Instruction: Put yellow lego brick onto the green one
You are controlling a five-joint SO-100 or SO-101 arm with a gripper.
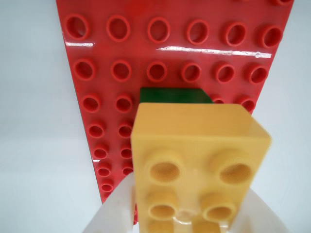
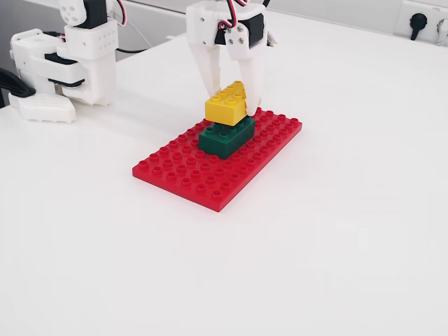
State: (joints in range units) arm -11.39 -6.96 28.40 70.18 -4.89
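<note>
1. White gripper (image 2: 232,93) closed on the yellow brick (image 2: 227,105), one finger (image 2: 211,73) on each long side in the fixed view; same grip seen from above in the wrist view, white fingers (image 1: 114,208) flanking the brick at the bottom edge.
2. Yellow brick held studs up, directly over the green brick (image 2: 226,137), slightly tilted and not lined up square; whether pressed fully down, cannot tell.
3. Green brick seated on the red baseplate (image 2: 203,183), near its middle in the fixed view; only a thin dark strip (image 1: 175,95) visible past the yellow brick (image 1: 194,155) in the wrist view.
4. Red baseplate flat on the white table (image 2: 350,231).
5. White arm base (image 2: 63,63) at the upper left of the fixed view, well apart from the baseplate.
</note>
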